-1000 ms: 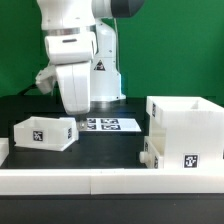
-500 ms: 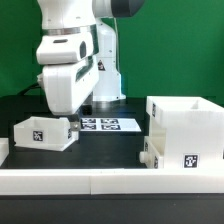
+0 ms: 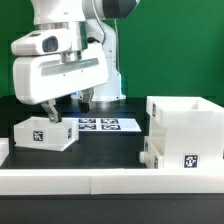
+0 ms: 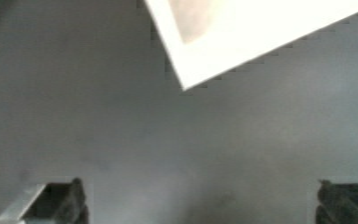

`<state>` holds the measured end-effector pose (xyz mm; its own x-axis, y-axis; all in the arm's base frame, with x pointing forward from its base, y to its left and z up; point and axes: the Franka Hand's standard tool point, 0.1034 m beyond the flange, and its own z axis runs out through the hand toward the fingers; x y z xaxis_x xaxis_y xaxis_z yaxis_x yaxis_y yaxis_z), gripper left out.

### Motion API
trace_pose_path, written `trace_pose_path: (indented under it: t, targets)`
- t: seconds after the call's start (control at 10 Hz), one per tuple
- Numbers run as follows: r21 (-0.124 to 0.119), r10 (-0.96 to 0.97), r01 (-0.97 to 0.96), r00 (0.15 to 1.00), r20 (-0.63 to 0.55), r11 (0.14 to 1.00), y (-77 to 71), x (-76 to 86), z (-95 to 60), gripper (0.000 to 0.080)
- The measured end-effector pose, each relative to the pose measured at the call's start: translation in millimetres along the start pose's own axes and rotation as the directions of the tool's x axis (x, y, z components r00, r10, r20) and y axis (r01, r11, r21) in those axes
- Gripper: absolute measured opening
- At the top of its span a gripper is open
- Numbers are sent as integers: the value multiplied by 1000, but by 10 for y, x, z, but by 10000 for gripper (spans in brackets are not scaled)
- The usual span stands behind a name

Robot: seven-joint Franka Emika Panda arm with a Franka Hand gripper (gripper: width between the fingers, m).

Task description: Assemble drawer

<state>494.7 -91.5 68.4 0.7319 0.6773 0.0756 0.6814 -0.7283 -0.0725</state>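
Observation:
A small white tray (image 3: 45, 132) with a square tag lies on the black table at the exterior view's left. The tall white casing (image 3: 188, 118) stands at the right, with a second tagged tray (image 3: 172, 156) low at its left side. My gripper (image 3: 66, 106) hangs just above and behind the small tray, open and empty. In the wrist view the gripper (image 4: 202, 205) is spread wide over bare dark table, both fingertips (image 4: 55, 200) apart. A white corner (image 4: 229, 35) shows ahead; I cannot tell which part it belongs to.
The marker board (image 3: 110, 125) lies flat behind the middle of the table. A low white border rail (image 3: 110, 180) runs along the front edge. The robot's base stands at the back.
The arm has swung toward the exterior view's left and the hand has turned, and now hangs over the small tray. The parts have not moved.

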Motion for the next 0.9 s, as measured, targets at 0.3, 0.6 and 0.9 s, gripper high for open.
trace_pose_path:
  t: [0.3, 0.6, 0.9]
  targets:
    - [12, 186, -186, 983, -3, 983, -62, -71, 42, 648]
    - [21, 381, -381, 925, -6, 925, -77, -53, 45, 648]
    - [27, 534, -534, 845, -8, 845, -91, -61, 55, 648]
